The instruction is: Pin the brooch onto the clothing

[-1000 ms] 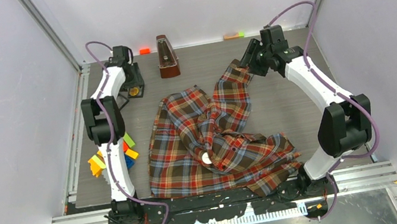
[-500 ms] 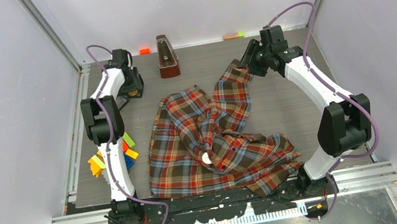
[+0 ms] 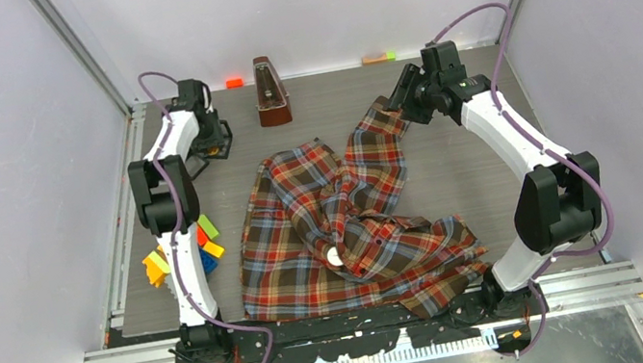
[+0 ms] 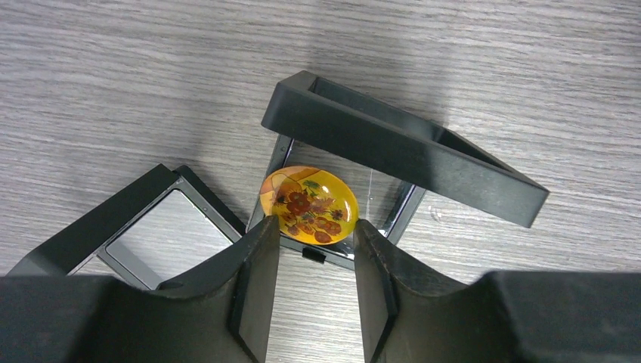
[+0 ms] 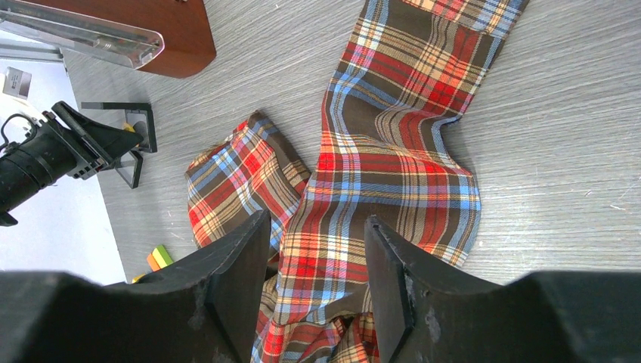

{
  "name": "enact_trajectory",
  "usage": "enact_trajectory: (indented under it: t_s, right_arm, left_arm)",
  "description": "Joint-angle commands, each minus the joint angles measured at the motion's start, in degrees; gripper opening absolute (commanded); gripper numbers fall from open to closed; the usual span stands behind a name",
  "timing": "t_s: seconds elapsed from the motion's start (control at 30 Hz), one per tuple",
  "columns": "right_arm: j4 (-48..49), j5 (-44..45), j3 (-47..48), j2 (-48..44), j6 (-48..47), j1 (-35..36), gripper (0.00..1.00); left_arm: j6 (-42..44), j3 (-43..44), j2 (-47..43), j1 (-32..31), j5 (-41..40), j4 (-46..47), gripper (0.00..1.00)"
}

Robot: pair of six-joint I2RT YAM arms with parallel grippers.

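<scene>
pickup step, it seems: the left gripper (image 4: 316, 249), open and empty at the boxed brooch (image 4: 308, 204), must close on it; the right gripper (image 5: 317, 280), open too, overhangs the shirt (image 5: 393, 174).

Wide overhead and close right-wrist views share clothing (image 3: 344, 227).

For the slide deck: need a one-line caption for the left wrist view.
Open left gripper poised at the oval yellow flower-print brooch in its opened black frame case on grey wood-grain table.

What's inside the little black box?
A yellow oval brooch with red flowers lies in the open box. Its back, where a pin would be, is hidden underneath.
</scene>
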Motion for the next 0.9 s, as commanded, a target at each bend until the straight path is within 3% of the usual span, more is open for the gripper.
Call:
enact_trajectory:
  t_s: [0.0,0.87]
  right_arm:
    - [0.98,-0.6,2.65,0.08,-0.24,0.16,0.54]
    - [1.03,-0.58,2.69,0.32,-0.68,0.16,0.53]
  left_arm:
    - [1.08,-1.12,-2.44,0.4,0.92,0.79,0.33]
    - [5.52,-3.95,-6.93,-0.2,0.8,3.39,0.04]
